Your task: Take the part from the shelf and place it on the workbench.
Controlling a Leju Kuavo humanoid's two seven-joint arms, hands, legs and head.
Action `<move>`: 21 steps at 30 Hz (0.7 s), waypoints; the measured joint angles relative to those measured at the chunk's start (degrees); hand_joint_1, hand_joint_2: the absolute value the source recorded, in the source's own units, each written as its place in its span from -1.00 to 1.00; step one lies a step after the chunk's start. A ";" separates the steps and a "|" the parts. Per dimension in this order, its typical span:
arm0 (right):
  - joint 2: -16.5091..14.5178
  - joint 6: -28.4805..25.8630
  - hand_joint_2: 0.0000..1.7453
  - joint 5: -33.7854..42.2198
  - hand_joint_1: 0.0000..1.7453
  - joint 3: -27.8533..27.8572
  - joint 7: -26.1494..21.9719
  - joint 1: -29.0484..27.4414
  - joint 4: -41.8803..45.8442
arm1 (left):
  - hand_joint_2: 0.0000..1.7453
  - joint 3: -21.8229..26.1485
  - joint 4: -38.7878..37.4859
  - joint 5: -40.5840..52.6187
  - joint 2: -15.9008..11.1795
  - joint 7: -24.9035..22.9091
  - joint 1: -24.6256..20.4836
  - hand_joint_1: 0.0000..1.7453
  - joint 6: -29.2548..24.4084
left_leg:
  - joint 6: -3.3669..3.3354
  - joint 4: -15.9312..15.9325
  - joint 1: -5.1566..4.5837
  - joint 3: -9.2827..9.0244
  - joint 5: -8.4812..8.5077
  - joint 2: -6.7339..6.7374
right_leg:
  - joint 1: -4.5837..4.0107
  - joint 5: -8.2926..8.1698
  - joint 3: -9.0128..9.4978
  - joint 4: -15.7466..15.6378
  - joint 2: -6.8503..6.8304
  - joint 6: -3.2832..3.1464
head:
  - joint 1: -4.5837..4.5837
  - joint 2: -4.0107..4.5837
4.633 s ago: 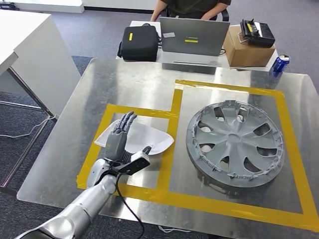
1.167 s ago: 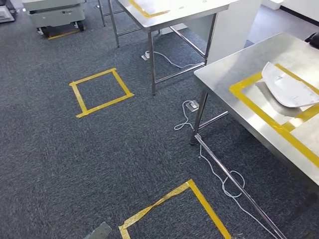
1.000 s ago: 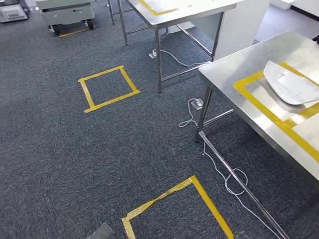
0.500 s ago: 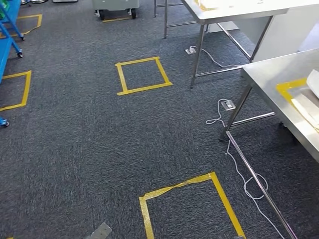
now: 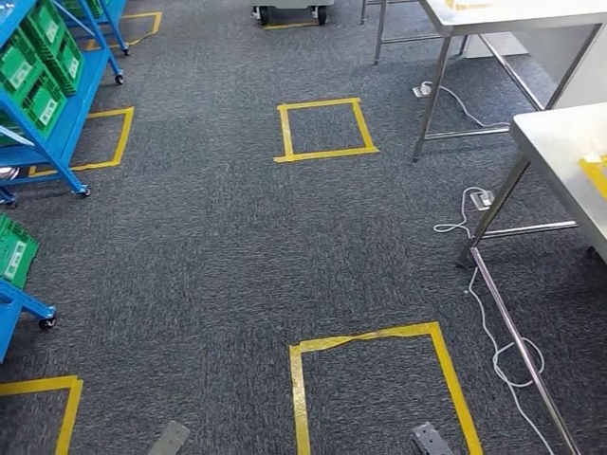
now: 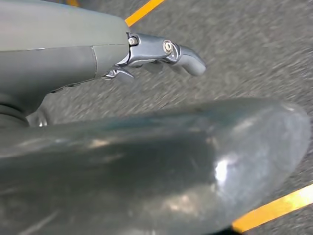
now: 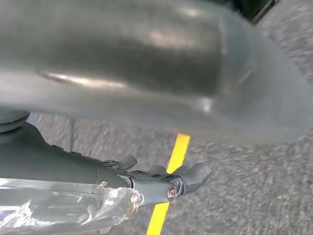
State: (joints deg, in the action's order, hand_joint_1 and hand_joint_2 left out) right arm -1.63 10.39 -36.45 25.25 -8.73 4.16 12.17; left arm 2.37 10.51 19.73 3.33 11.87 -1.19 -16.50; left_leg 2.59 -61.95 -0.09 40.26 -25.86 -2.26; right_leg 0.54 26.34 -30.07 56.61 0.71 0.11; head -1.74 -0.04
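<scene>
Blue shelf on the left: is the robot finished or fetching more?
One white part was laid on the workbench seconds ago. Now both the left hand and right hand hang empty over carpet. The blue shelf with green bins is coming into view; any next pick is still ahead.

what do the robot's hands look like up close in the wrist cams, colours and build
Left hand: a smooth matte grey cover, then darker metallic grey fingers with rounded tips and a silver screw at a pivot. Right hand: the same dark grey shell and fingers, again with a silver screw; crinkled clear plastic film wraps the section behind it. A broad glossy grey curved part lies blurred close to each lens.
</scene>
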 joint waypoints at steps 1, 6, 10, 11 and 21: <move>-0.01 -0.01 -1.00 0.02 -1.00 -0.03 -0.03 -0.04 0.00 | -1.00 0.04 0.00 0.10 0.05 0.02 -0.04 -1.00 0.01 | 0.08 -4.24 0.02 1.10 -2.72 0.88 | -0.18 -0.56 -0.76 0.01 -0.97 -0.14 | -0.09 0.00; -0.10 -0.10 -1.00 0.04 -1.00 -0.05 0.01 0.13 0.01 | -1.00 0.07 0.00 0.38 -0.08 -0.10 -0.03 -1.00 1.42 | -0.67 -5.69 -0.37 -4.28 0.48 2.83 | -0.60 -2.64 -3.90 0.05 -5.22 -0.01 | -0.11 0.00; -0.49 -0.44 -1.00 0.05 -1.00 -0.05 0.74 0.52 0.02 | -1.00 0.06 0.00 1.04 -0.64 -0.28 -0.39 -1.00 2.55 | -2.38 8.91 -1.90 -13.90 -1.10 6.56 | -0.65 -4.12 -4.72 0.00 -8.15 0.91 | -0.07 0.00; -0.54 -0.50 -1.00 0.07 -1.00 -0.05 0.97 0.67 0.03 | -1.00 0.06 0.00 1.23 -0.73 -0.28 -0.36 -1.00 2.71 | -2.75 9.92 -1.93 -13.95 -1.06 6.04 | -0.65 -4.46 -4.83 -0.12 -8.81 1.19 | -0.08 0.00; -0.65 -0.45 -1.00 0.66 -1.00 -0.07 0.98 0.50 0.10 | -1.00 0.07 0.00 2.25 -0.63 0.86 0.13 -1.00 2.64 | -3.01 9.88 -0.15 -13.84 -0.33 -1.37 | 0.72 -1.30 -8.12 9.66 0.32 3.81 | 0.59 0.00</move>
State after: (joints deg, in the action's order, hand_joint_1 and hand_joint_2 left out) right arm -2.28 9.94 -35.79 25.18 -7.75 4.66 12.28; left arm 2.44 10.51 21.98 2.70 12.73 -1.05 -13.86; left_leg -0.41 -52.07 -0.25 26.41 -26.19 -3.63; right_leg 1.26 25.03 -38.18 66.27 1.03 3.92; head -1.15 -0.04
